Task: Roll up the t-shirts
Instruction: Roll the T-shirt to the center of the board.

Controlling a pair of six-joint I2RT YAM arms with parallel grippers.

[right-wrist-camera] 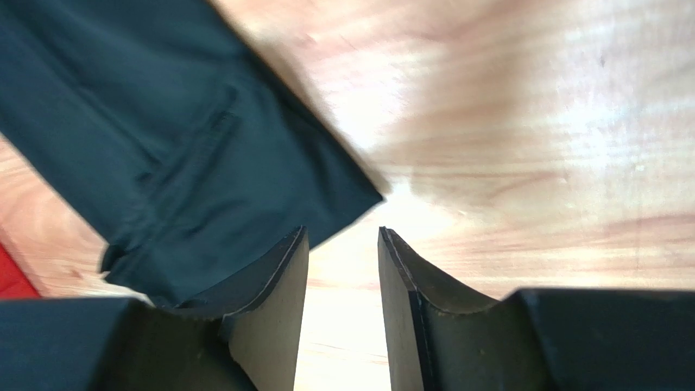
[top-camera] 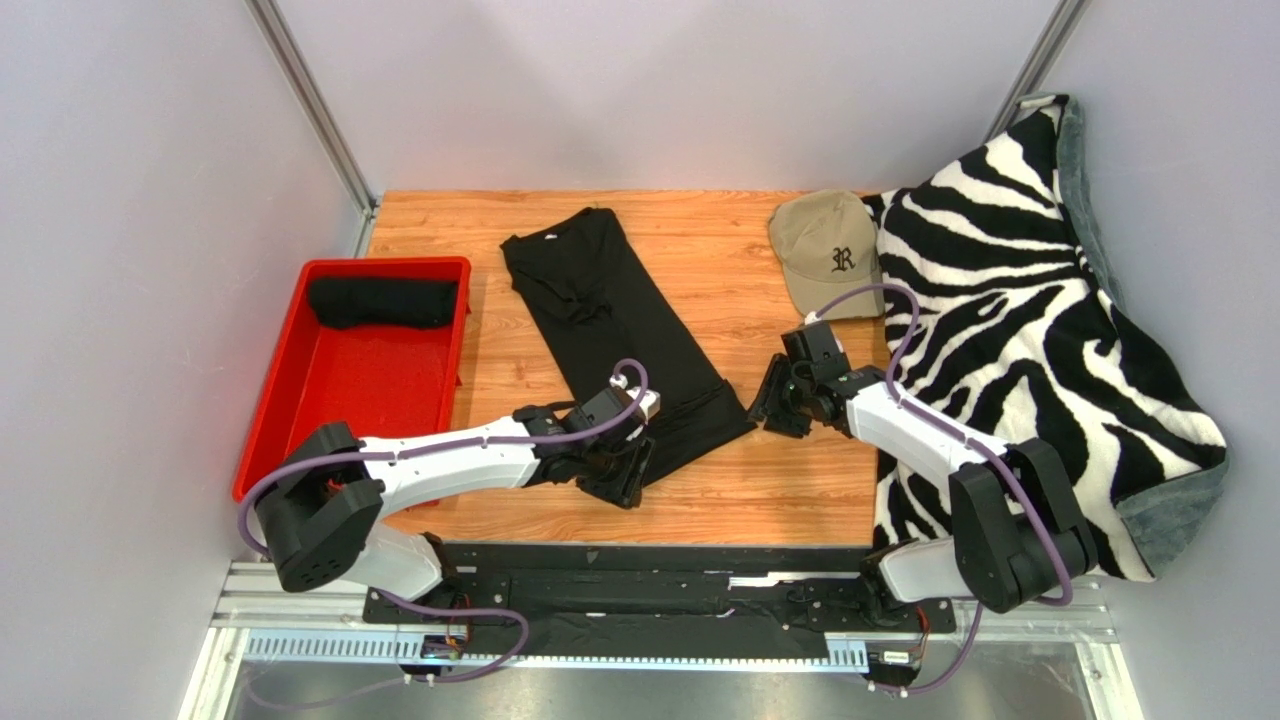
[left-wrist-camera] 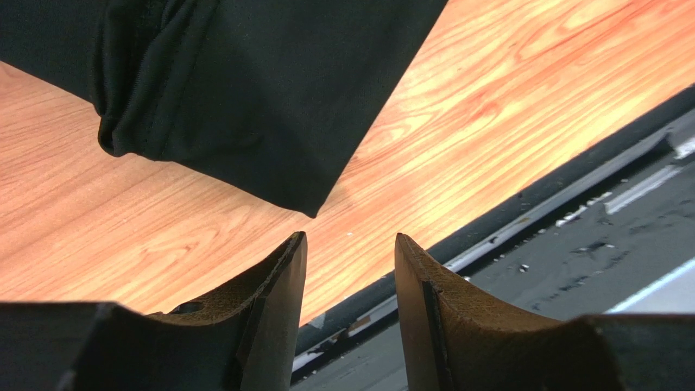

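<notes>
A black t-shirt (top-camera: 616, 323) lies folded into a long strip on the wooden table, running from the back down toward the front; its near end shows in the left wrist view (left-wrist-camera: 245, 90) and the right wrist view (right-wrist-camera: 163, 163). A second black t-shirt (top-camera: 383, 302), rolled up, rests at the back of the red bin (top-camera: 323, 398). My left gripper (top-camera: 619, 468) hovers over the strip's near left corner, open, with nothing between its fingers (left-wrist-camera: 273, 301). My right gripper (top-camera: 777, 402) is just right of the strip's near right corner, open and empty (right-wrist-camera: 343, 236).
A tan cap (top-camera: 827, 248) sits at the back right of the table. A zebra-print blanket (top-camera: 1037, 330) covers the right side. The black rail at the table's front edge (left-wrist-camera: 522, 204) is close to the left gripper.
</notes>
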